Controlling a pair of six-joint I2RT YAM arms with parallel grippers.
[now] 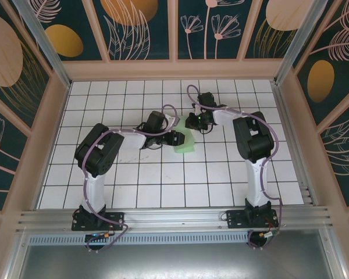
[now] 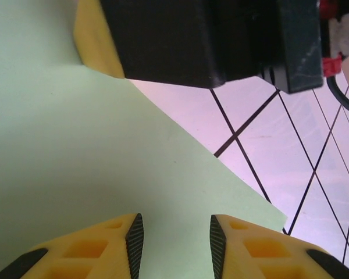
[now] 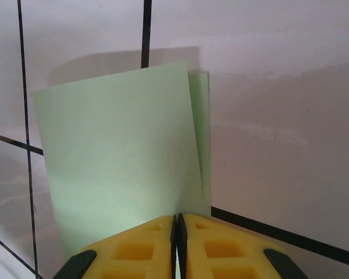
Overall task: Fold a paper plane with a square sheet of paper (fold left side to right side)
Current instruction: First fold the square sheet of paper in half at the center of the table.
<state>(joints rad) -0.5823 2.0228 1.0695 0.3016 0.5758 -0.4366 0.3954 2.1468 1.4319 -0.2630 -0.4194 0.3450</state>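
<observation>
The square sheet of paper point(image 1: 185, 143) is pale mint green and lies folded over on the white tiled table point(image 1: 163, 180), near its middle. In the right wrist view two layers of the paper point(image 3: 116, 157) show, the top one slightly skewed over the lower. My right gripper point(image 3: 177, 220) is shut, pinching the paper's far edge; from above the right gripper point(image 1: 192, 124) sits at the sheet's far side. My left gripper point(image 2: 176, 238) is open, its fingers point(image 2: 134, 241) straddling the flat paper point(image 2: 75, 157). From above, the left gripper point(image 1: 178, 138) is at the sheet's left edge.
The table is ringed by a raised wooden wall point(image 1: 174, 68), with an aluminium rail point(image 1: 174, 218) along the near edge. In the left wrist view the right arm's black body point(image 2: 209, 35) hangs close above the paper. Both arms' purple cables point(image 1: 189, 93) loop over the far tiles.
</observation>
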